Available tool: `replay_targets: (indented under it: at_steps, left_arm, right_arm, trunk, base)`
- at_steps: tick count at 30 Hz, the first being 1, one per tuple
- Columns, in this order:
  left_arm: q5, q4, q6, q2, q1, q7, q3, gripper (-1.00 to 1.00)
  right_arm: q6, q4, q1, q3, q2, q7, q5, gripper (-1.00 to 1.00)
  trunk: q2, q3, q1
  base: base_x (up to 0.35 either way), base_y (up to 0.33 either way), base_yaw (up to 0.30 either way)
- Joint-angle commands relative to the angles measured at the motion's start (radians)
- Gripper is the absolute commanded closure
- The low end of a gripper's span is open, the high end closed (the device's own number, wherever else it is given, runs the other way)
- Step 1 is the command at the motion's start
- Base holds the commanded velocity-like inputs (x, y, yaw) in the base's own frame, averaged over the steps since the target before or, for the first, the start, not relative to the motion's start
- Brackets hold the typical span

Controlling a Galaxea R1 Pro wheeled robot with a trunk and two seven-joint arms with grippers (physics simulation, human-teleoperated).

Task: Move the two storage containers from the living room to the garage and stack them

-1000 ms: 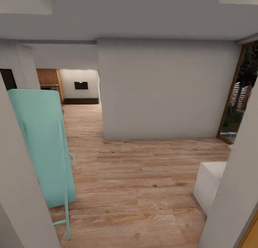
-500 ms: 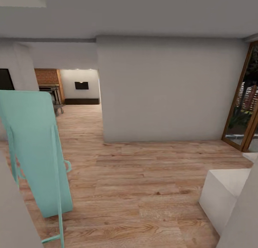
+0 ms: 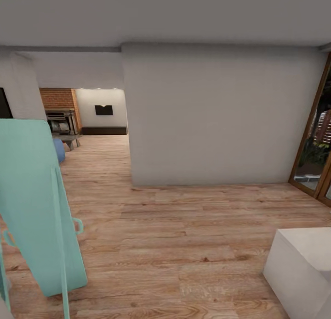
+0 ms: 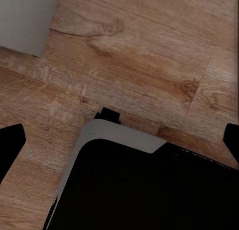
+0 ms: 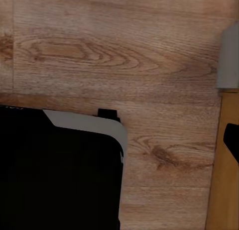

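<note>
Wide open stretch of wood-plank floor (image 3: 184, 236) straight ahead. A big white wall block (image 3: 216, 116) sits dead center, with a passage to its left running back to the brick fireplace (image 3: 59, 108). The mint-green panel (image 3: 34, 204) crowds the left side, and a white box (image 3: 301, 268) pokes in front-right.

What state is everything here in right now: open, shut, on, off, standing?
turquoise board: standing, tilted, on the wood floor.
TV: screen dark.
white block: resting on the floor.
left fingers: spread wide, nothing between them.
right fingers: one tip visible, spread unclear.
</note>
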Motion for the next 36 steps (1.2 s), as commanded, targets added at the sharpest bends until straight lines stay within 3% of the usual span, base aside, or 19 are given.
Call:
replay_targets:
  at_steps: [1, 36]
  left_arm:
    - [0.007, 0.000, -0.002, 0.000, -0.001, 0.003, -0.008, -1.00]
    - [0.007, 0.000, -0.003, 0.003, -0.001, 0.003, -0.008, -1.00]
  right_arm:
    - [-0.004, 0.003, -0.001, -0.001, 0.001, -0.006, 0.010, -1.00]
    - [-0.004, 0.003, -0.001, -0.002, 0.005, -0.015, 0.009, -1.00]
  trunk:
    - [-0.001, -0.002, 0.001]
    - [-0.001, -0.002, 0.001]
  base:
    - [0.323, 0.000, 0.000]
    - [0.324, 0.000, 0.000]
